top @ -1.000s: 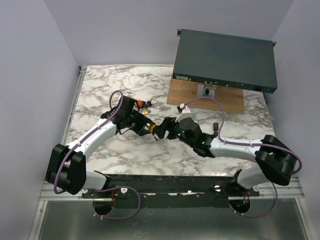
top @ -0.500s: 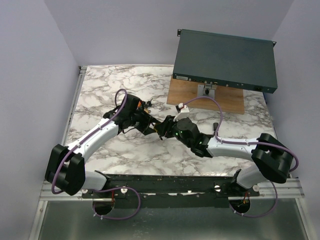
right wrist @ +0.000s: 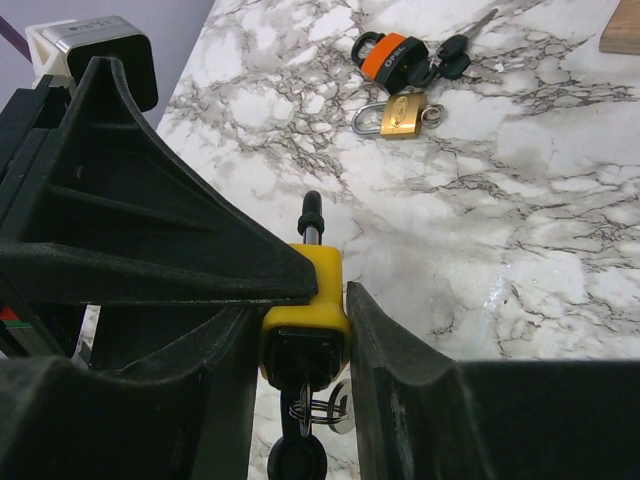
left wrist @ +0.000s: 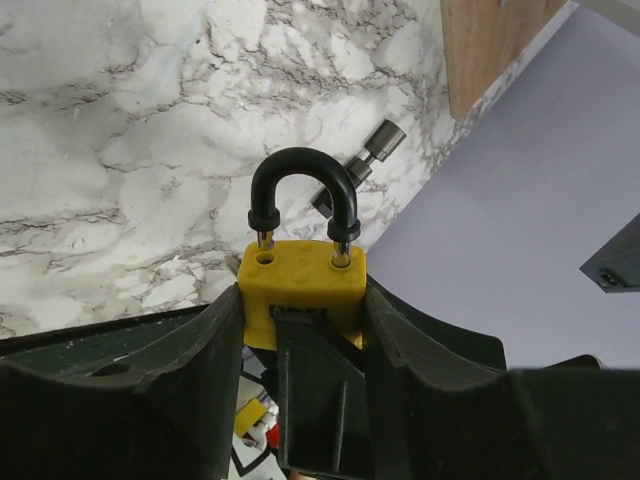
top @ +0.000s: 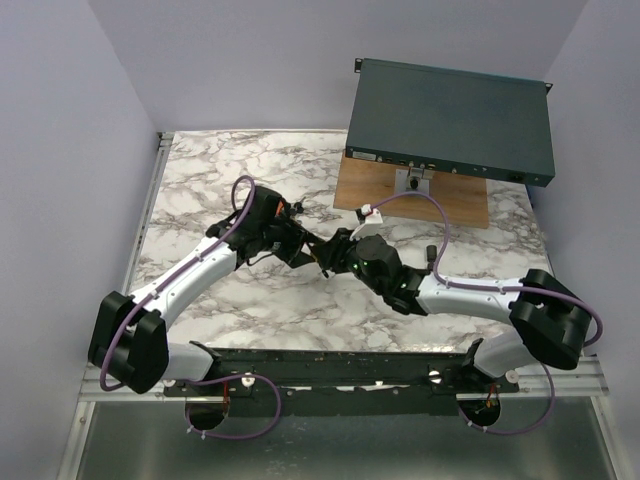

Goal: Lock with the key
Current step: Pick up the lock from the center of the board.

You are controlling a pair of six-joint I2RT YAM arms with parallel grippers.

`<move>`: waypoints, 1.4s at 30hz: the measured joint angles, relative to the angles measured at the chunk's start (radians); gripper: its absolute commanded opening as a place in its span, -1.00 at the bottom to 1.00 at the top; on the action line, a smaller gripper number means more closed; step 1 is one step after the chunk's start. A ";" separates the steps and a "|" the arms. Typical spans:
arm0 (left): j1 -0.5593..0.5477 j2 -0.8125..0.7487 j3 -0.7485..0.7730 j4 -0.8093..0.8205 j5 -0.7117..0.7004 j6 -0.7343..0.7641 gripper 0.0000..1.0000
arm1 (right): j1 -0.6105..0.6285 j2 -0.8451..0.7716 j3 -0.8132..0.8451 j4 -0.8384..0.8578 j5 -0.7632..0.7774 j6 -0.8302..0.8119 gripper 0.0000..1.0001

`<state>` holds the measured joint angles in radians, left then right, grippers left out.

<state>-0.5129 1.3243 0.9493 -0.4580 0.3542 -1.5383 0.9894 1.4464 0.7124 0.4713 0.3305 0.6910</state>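
Though nearly hidden from above, held over the middle of the white-and-grey marbled counter point(top: 250, 170): yellow block-shaped padlock point(left wrist: 300, 285) with a black-sleeved shackle. Clenched on its two side edges by the left hand point(left wrist: 302, 300), black fingers point(left wrist: 200, 370) pressed flat against the yellow body. Turned shackle-first away from that wrist's camera, bare metal showing under the sleeve at both legs; cannot tell whether latched or sprung. Gripped as well at the keyhole end by the right hand point(right wrist: 305, 305), closed on the yellow body and touching it on both sides in its own wrist view. Hanging at the base, between those fingers and nearer the lens: silver key point(right wrist: 297, 462) on a small wire ring, pushed up into the body, shaft hidden. Lying flat on the counter beyond the yellow padlock and well apart from it: orange padlock point(right wrist: 385, 50) with a black shackle, touched by a bunch of dark keys point(right wrist: 452, 62), and just beside these a brass padlock point(right wrist: 400, 113) with a silver shackle. At the far right of the counter: bare wooden board point(top: 460, 205), carrying a flat dark-teal metal case point(top: 450, 115) across its far edge, with a small silver fitting point(top: 415, 182) on the near face of that case. Reaching in from near left and near right: left arm point(top: 190, 275), right arm point(top: 470, 295).
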 measured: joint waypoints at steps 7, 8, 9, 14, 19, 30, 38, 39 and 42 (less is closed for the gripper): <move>-0.006 -0.059 0.055 -0.006 0.004 0.114 0.77 | 0.000 -0.114 0.023 -0.105 0.010 0.006 -0.99; -0.006 -0.080 0.074 -0.006 0.004 0.161 0.83 | 0.000 -0.141 0.024 -0.130 0.010 0.007 -0.99; -0.006 -0.098 0.088 -0.005 0.004 0.190 0.87 | 0.000 -0.167 0.026 -0.160 0.008 0.007 -0.99; 0.010 -0.225 0.153 -0.009 -0.006 0.439 0.83 | 0.000 -0.299 0.065 -0.326 -0.045 0.001 -0.99; 0.029 -0.311 0.214 -0.019 0.033 0.734 0.69 | 0.000 -0.444 0.172 -0.516 -0.162 -0.039 -0.98; 0.033 -0.480 0.225 0.057 0.467 0.988 0.26 | 0.000 -0.623 0.288 -0.608 -0.594 -0.064 -0.99; 0.032 -0.624 0.213 0.129 0.639 0.962 0.22 | 0.000 -0.594 0.372 -0.644 -0.743 -0.075 -0.99; 0.033 -0.629 0.213 0.128 0.644 0.962 0.21 | 0.000 -0.586 0.388 -0.643 -0.761 -0.076 -0.99; 0.033 -0.619 0.213 0.122 0.647 0.964 0.16 | 0.000 -0.560 0.420 -0.628 -0.813 -0.076 -0.99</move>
<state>-0.4801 0.7055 1.1625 -0.3363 1.0012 -0.5743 0.9894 0.8860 1.1328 -0.1562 -0.4828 0.6155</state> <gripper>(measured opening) 0.609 0.370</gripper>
